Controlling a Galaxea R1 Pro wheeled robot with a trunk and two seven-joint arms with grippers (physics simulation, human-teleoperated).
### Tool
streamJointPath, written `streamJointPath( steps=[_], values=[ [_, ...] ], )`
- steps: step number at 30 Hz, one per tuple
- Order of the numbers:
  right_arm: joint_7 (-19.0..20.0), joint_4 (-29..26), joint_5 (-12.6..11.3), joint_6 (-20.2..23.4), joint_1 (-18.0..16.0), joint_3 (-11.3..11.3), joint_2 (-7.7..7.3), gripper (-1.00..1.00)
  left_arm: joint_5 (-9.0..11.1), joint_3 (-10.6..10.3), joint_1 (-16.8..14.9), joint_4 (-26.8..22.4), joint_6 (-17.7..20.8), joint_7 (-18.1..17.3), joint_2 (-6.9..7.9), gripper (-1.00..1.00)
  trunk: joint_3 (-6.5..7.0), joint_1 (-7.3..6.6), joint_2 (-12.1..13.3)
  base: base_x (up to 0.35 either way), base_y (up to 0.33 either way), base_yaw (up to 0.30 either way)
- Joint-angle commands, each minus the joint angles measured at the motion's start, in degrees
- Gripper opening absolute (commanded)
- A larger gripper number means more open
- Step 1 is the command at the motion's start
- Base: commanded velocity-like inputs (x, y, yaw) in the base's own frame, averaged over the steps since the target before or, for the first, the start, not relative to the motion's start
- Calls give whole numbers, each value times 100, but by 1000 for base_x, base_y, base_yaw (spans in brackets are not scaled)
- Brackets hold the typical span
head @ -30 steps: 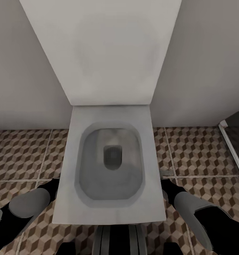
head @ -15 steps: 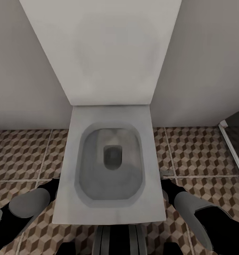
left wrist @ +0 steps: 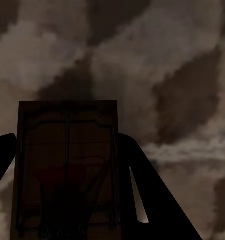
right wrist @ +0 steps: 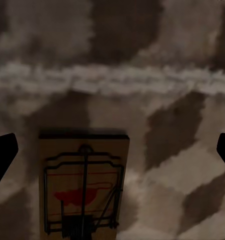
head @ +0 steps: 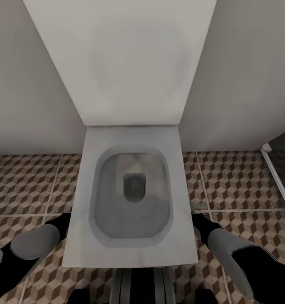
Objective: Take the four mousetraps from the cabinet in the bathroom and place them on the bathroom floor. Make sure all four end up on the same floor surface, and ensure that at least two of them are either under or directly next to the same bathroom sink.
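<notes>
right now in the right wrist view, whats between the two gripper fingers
In the right wrist view, a mousetrap lies flat on the cube-patterned bathroom floor between the spread fingertips, touching neither; bare tile fills the rest of the gap.

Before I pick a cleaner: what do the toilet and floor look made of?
The toilet looks like glazed ceramic: smooth, plain white, softly shaded. The bathroom floor looks like printed tile, matte, with a brown-beige cube pattern and pale grout lines. Being a render, neither is certain.
</notes>
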Motion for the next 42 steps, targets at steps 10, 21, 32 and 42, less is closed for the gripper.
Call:
streamJointPath(
  steps=[10,21,32,42],
  values=[
    [-32,-11,-56,34,-3,51,-1,100,53,-43,-1,18,18,-28,4,-100,-3,-1,-1,0,0,0],
    [-32,-11,-56,34,0,52,-1,100,57,-45,-1,40,25,-28,18,-100,-3,-1,-1,0,0,0],
    [-32,-11,-56,34,-1,48,-1,100,53,-52,-1,44,31,-24,27,-100,-3,-1,-1,0,0,0],
    [-32,-11,-56,34,0,48,-2,100,58,-52,-1,50,2,-22,38,100,-3,-1,-1,0,0,0]
  ],
)
